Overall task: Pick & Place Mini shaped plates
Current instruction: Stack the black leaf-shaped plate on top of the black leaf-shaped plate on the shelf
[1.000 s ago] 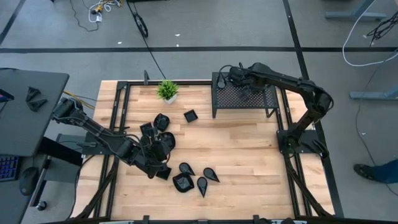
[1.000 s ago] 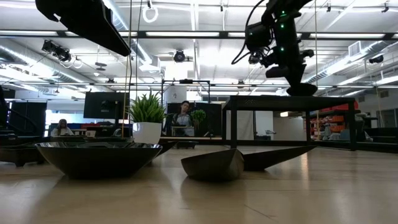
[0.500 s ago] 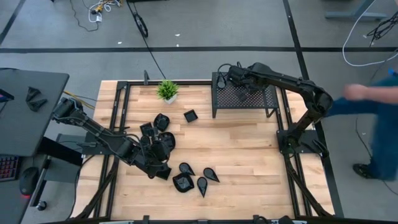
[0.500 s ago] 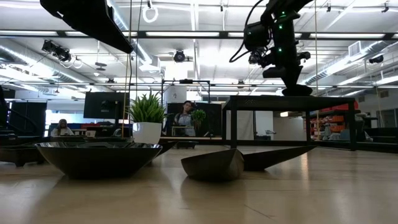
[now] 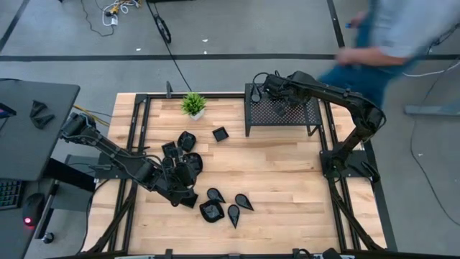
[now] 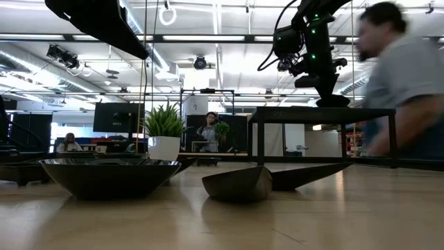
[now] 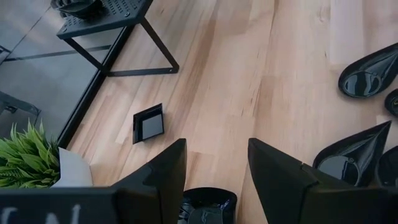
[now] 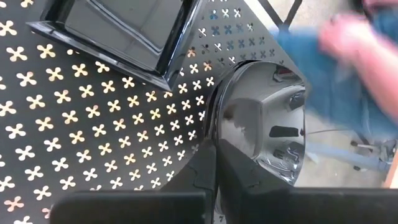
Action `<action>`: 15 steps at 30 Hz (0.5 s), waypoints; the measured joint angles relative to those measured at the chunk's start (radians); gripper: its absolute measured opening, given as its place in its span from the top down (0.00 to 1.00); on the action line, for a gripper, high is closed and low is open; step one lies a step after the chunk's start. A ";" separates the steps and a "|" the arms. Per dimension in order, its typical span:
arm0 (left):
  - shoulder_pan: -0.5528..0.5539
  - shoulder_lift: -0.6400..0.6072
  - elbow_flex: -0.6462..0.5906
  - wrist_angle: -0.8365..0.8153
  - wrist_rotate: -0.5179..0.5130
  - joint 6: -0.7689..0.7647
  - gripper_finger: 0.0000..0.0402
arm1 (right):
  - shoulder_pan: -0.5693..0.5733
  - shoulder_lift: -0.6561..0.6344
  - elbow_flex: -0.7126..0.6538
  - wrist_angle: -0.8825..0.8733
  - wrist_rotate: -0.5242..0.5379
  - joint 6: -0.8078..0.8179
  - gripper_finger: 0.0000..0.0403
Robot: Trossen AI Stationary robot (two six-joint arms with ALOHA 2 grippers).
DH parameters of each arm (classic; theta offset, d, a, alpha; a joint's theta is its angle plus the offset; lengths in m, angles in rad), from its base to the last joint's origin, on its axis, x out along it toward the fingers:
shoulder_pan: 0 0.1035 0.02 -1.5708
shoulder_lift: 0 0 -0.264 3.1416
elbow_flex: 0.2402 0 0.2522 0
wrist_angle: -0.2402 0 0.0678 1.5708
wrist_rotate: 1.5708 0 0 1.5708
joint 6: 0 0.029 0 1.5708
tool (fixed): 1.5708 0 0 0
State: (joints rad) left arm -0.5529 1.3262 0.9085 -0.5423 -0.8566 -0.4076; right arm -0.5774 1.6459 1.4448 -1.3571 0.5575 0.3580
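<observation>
Several glossy black mini shaped plates lie on the wooden table: a square one, round ones and teardrop ones. My left gripper hangs open above this cluster, over a round plate. The black perforated rack stands at the far right. On it lie a square plate and a round plate. My right gripper is over the rack, shut at the round plate's rim. My right gripper pinches the round plate's rim between its two shut fingers. The fingers slant down from above. In the low view the plate is level at the rack's top; whether it rests there or hangs just clear cannot be told.
A small green potted plant stands at the far edge, left of the rack. A person moves past beyond the table's far right corner. Bare wood lies between the rack and the plates near the front.
A person has come in from the right and walked along the table's far right side. Neither arm has visibly moved, and the plates lie as before.
</observation>
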 joint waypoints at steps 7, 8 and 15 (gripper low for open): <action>0.000 0.000 0.000 0.000 0.000 0.000 0.56 | 0.000 0.000 0.000 0.000 0.000 0.001 0.97; 0.000 0.000 0.000 0.000 0.000 0.000 0.56 | 0.000 0.000 0.000 0.000 0.000 0.001 0.96; 0.000 0.000 0.000 0.000 0.000 0.000 0.56 | -0.002 0.000 0.000 -0.016 -0.012 -0.001 0.82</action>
State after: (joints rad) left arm -0.5529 1.3262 0.9085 -0.5423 -0.8566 -0.4080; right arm -0.5794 1.6455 1.4448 -1.3732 0.5457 0.3567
